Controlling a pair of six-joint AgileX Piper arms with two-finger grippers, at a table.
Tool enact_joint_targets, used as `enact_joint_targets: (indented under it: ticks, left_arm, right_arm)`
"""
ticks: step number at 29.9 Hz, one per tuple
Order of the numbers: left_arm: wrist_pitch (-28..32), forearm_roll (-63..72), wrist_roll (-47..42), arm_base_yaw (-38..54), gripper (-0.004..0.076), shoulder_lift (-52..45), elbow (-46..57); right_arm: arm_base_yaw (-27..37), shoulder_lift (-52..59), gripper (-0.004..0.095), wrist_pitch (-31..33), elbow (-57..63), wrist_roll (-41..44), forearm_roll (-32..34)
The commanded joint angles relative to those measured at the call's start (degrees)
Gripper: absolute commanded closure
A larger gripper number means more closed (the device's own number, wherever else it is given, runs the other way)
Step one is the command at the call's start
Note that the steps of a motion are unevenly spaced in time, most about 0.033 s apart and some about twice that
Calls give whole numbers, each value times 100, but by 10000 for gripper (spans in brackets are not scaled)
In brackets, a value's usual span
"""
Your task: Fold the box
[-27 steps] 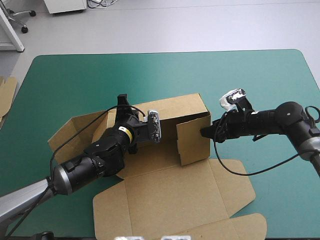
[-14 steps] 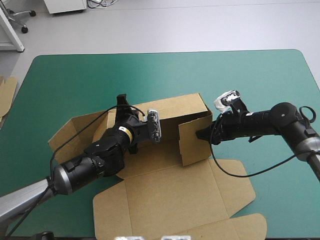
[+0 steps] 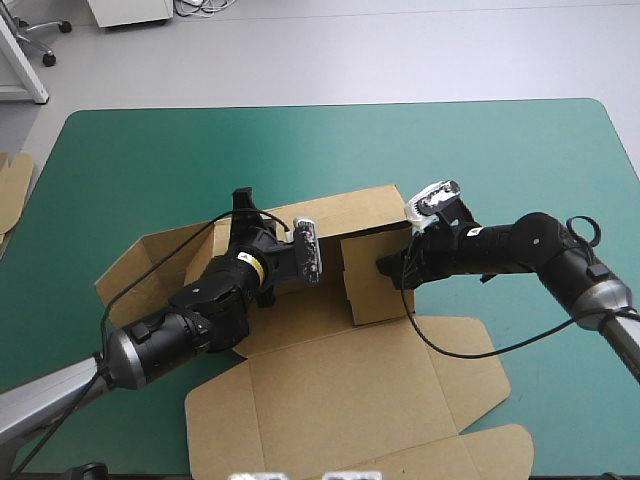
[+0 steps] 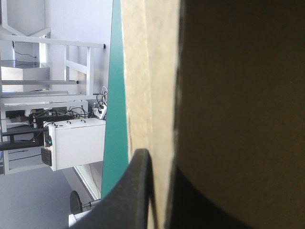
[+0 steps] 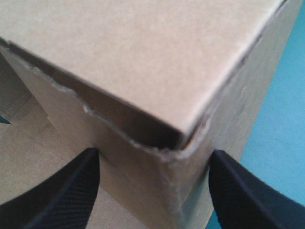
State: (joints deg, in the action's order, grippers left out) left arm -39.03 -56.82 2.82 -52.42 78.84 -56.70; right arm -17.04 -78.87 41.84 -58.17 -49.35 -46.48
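The brown box (image 3: 340, 395) lies mid-table with its lid flat toward the front edge and its back wall (image 3: 350, 210) raised. My left gripper (image 3: 280, 242) is at that back wall; in the left wrist view it (image 4: 159, 191) is shut on the board's pale edge (image 4: 147, 95), one black finger (image 4: 136, 191) showing beside the sheet. My right gripper (image 3: 388, 268) presses against the upright right side flap (image 3: 365, 280). In the right wrist view it (image 5: 153, 153) stands open, with the box's raised corner (image 5: 186, 138) between its fingers.
An edge of more brown board (image 3: 12, 190) shows at the table's left edge. Bare teal-green cover (image 3: 300, 150) stretches behind the box and to the right (image 3: 560, 380). The left side flap (image 3: 140, 265) lies spread out.
My right gripper has moved left, pushing the upright side flap inward toward the left gripper. The left arm has stayed where it was.
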Motion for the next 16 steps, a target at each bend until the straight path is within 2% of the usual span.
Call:
enact_joint_targets:
  ticks: [1,16]
  left_arm:
    - [104,1000,-150,-114,738,18,68]
    - [135,1000,-171,-114,738,18,68]
  right_arm:
    - [-147,113,302,-171,-138,236,-158]
    - [-159,113,303,-875,-138,858,230]
